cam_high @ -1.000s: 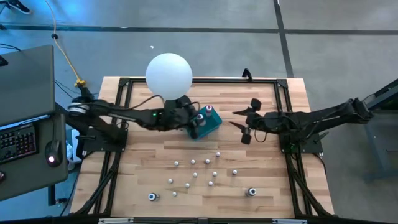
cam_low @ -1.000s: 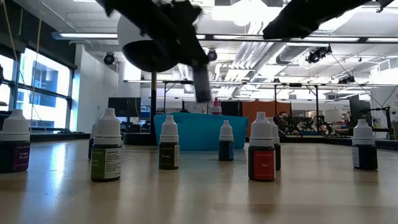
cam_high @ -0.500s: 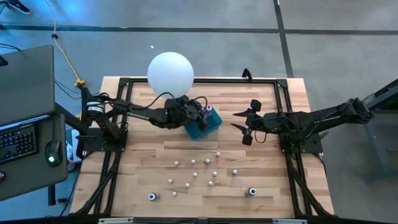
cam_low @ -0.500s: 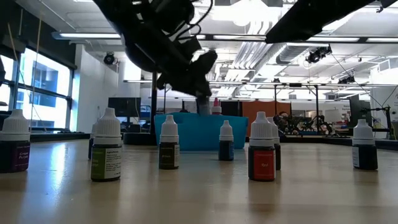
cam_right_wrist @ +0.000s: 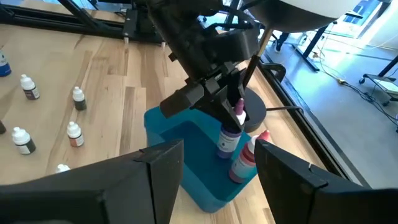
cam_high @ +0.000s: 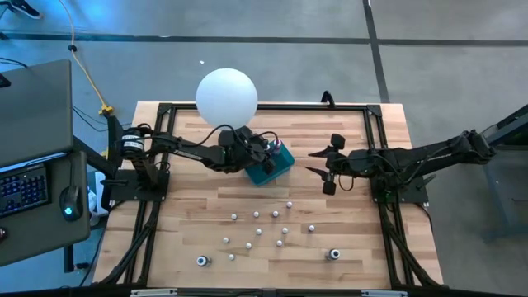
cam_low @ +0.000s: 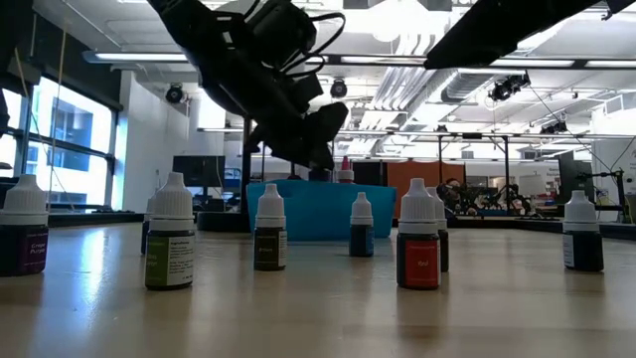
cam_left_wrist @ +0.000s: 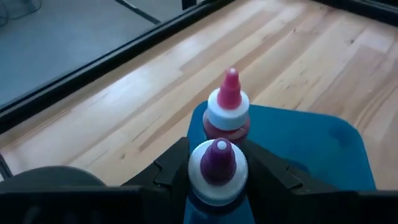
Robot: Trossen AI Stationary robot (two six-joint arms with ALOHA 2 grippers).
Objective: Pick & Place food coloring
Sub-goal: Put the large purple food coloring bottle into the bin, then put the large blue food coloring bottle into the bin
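A teal tray [cam_high: 279, 168] sits at the table's far middle, and a red-topped food coloring bottle [cam_left_wrist: 227, 112] stands in it. My left gripper [cam_high: 266, 156] hangs over the tray, shut on a purple-topped food coloring bottle [cam_right_wrist: 229, 138] right beside the red one [cam_right_wrist: 244, 160]. The tray wall [cam_low: 298, 214] hides the purple bottle's base in the low view. My right gripper [cam_high: 320, 167] waits open to the tray's right, holding nothing. My left gripper pinches the purple-topped bottle by its white cap [cam_left_wrist: 200, 173] between the two fingers, one on each side. The fingers slant downward from the table's left. The bottle hangs upright below them inside the tray's walls; I cannot tell whether its base touches the tray floor.
Several loose food coloring bottles [cam_high: 262, 232] stand scattered over the near half of the table, seen as a row [cam_low: 270, 231] in the low view. A white sphere [cam_high: 225, 96] hangs above the far left. A black frame [cam_high: 157, 198] borders the wooden table.
My left gripper has sunk toward the teal tray and tipped further downward, carrying the purple-topped bottle from above the tray down among its walls beside the red bottle. It stays shut on the bottle.
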